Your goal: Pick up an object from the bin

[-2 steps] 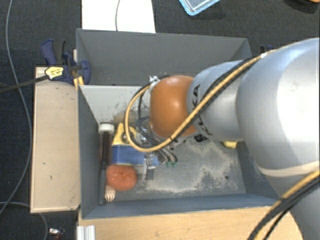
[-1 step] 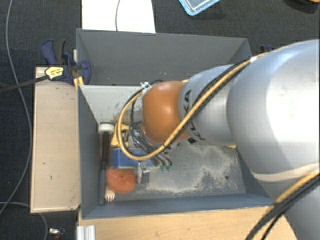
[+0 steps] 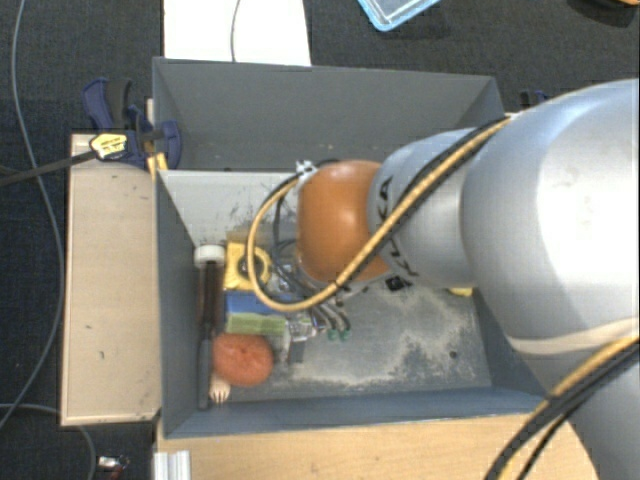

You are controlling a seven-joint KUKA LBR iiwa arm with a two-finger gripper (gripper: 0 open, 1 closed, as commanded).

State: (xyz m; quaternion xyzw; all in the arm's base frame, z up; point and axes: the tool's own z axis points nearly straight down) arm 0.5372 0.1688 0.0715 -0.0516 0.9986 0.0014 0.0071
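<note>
Robotics lab, by the look: big silver arm [image 3: 540,218] over a grey metal bin [image 3: 320,108], loose cables [image 3: 45,167] across dark carpet [image 3: 60,48].

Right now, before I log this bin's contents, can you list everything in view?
ball: one, orange-red, bin's lower-left corner
handled tool: one, dark with a white top end, along the left wall
yellow piece: one, yellow, above the blue piece
blue piece: one, blue, beside the tool
green block: one, green, just above the ball
bin: one, grey metal
arm: one, silver, orange wrist cover, from the right
gripper: one, metal, beside the green block
</note>
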